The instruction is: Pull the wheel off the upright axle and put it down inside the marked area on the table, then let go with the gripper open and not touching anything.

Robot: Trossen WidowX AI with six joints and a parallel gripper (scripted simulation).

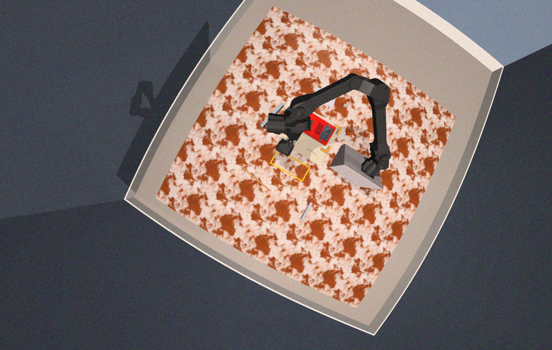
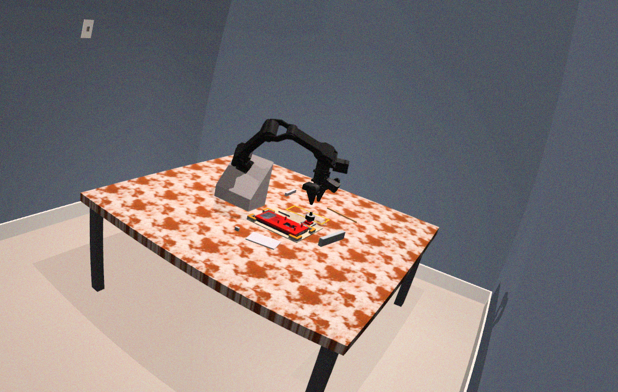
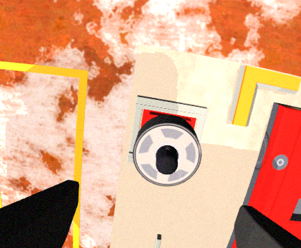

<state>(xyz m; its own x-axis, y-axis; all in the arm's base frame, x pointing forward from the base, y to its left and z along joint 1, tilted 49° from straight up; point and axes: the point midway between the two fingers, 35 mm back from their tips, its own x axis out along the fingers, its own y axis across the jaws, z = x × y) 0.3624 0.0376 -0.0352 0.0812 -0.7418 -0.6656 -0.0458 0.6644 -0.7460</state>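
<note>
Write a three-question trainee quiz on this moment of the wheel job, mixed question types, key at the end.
1. True or false: the wheel is off the axle and lies in the yellow outline.
2. Multiple choice: the gripper is A) shut on the wheel, B) open, above the wheel, holding nothing, C) resting on the red plate.
3. Fill in: in the wrist view, the yellow outline lies to the ____ of the wheel.

Key:
1. False: the wheel sits on the axle, on the beige board.
2. B: both fingers stand apart, clear of the wheel.
3. Left.
</note>
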